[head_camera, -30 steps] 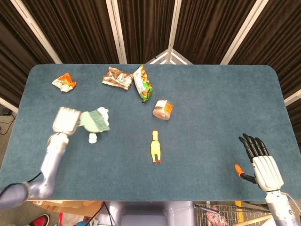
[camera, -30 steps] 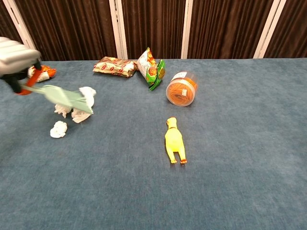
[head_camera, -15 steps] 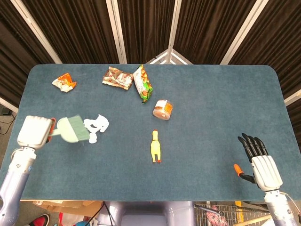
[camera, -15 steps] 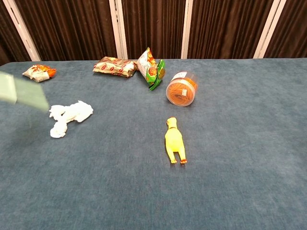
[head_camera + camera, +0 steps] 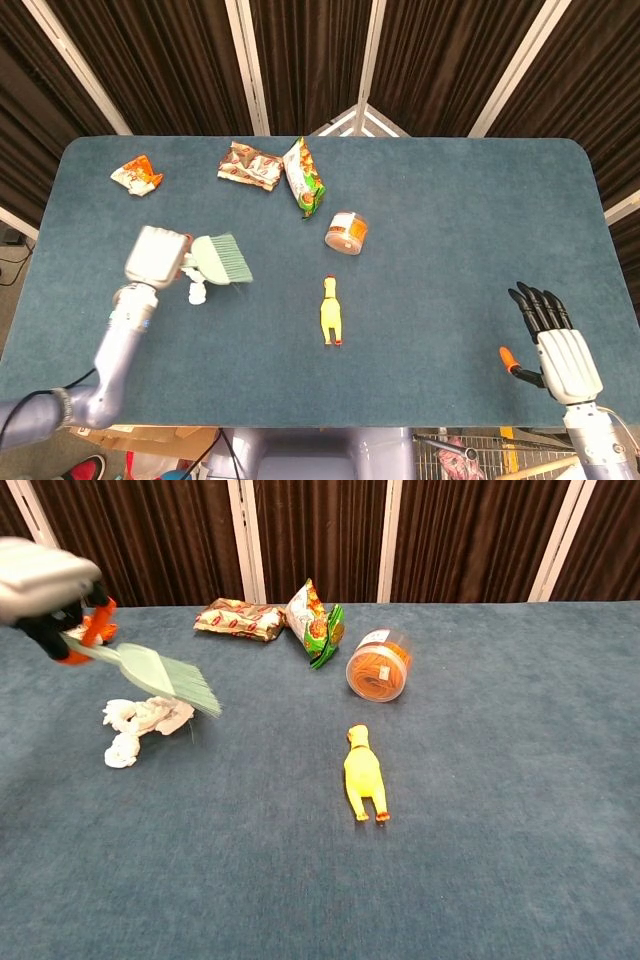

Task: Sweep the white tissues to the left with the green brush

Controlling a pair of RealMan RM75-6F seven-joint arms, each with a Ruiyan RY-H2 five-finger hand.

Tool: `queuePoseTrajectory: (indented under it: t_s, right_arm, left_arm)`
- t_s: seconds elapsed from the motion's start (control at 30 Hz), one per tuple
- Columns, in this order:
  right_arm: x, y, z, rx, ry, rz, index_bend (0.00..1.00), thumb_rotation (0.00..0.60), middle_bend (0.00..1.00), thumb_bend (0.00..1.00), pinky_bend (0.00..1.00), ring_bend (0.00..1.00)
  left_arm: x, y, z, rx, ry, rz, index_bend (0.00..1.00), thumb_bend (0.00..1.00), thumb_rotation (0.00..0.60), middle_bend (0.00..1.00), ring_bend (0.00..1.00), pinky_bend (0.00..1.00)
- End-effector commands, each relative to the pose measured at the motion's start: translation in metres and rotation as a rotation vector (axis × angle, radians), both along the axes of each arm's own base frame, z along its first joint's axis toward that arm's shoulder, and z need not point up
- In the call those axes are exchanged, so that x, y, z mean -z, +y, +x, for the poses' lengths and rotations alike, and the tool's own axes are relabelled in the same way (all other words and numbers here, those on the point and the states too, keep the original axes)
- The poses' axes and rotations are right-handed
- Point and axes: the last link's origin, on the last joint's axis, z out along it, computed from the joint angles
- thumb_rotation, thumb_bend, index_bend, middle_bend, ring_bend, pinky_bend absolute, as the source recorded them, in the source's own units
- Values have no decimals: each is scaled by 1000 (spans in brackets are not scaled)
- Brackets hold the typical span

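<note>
While your left robot hand (image 5: 155, 257) gripped the green brush (image 5: 160, 675) by its pale green handle, the bristles hung above and just right of the white tissues (image 5: 140, 723), which lay crumpled on the tabletop (image 5: 450, 200) toward its left side. Those wads looked feather-light and soft, likely to scatter or ride over stiff bristles unless the brush met them low and flat. Your right robot hand (image 5: 560, 355) held nothing, fingers extended, well apart.

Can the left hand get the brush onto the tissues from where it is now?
Probably yes. The left hand holds the green brush just above and right of the white tissues, and nothing lies between them.
</note>
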Motion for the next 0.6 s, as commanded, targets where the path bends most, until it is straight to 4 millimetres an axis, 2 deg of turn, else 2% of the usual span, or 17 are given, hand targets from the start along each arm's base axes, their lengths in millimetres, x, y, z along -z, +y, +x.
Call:
queuePoseTrajectory:
  t_s: [0.03,0.13,0.27,0.4,0.6]
  right_arm:
    - [0,1,0,2,-2,2,0,600,0,344,0,0]
    - [-1,1,-1,5,-3,0,0,600,0,344,0,0]
    - [-2,2,-1,5,-2,-3,0,600,0,344,0,0]
    - [-2,3,-1,6,1,-5,0,600,0,343,0,0]
    - [-1,2,-1,7,7,-1,0,600,0,344,0,0]
  left_arm:
    - [24,2,-1,-13,45,-25,674,933,600,942,1000,971]
    - [29,0,-13,-43,70,-25,674,933,600,941,1000,971]
    - [20,-7,-30,-68,96,-18,674,932,600,941,1000,971]
    - [-4,-19,-51,-81,119,-9,675,933,600,941,1000,971]
    - [-54,-41,-81,-88,175,-1,675,933,600,941,1000,971]
